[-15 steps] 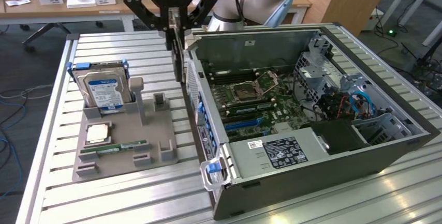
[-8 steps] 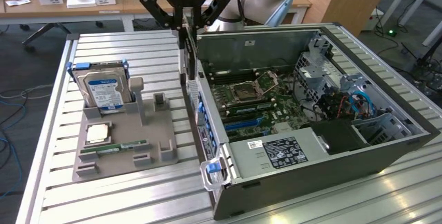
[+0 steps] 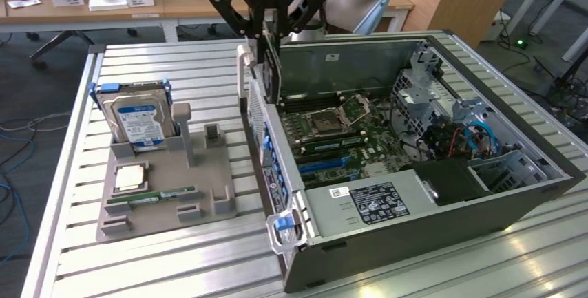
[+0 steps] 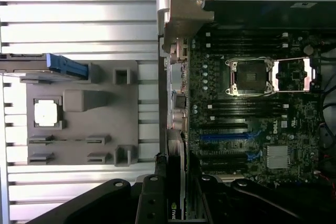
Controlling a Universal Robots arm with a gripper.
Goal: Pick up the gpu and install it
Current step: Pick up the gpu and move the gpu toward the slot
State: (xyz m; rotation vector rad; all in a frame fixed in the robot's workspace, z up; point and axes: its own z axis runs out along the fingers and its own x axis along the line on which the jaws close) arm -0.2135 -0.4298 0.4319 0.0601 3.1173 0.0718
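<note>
Exterior view: a ribbed aluminium counter carries an open dark metal computer case lying on its side, with its green motherboard exposed. Just beside the case's slotted rear wall sits a grey moulded plastic tray. Above that same rear wall hangs the black gripper, partly closed and pinching the gpu, a thin dark card held on edge and hanging straight down inside the case near that wall. How close its lower edge is to the motherboard cannot be made out. On the tray, at the end level with the case's far side, a silver hard drive with a blue-white label stands upright. Nearer lie a square metallic chip and a narrow green memory stick.
</note>
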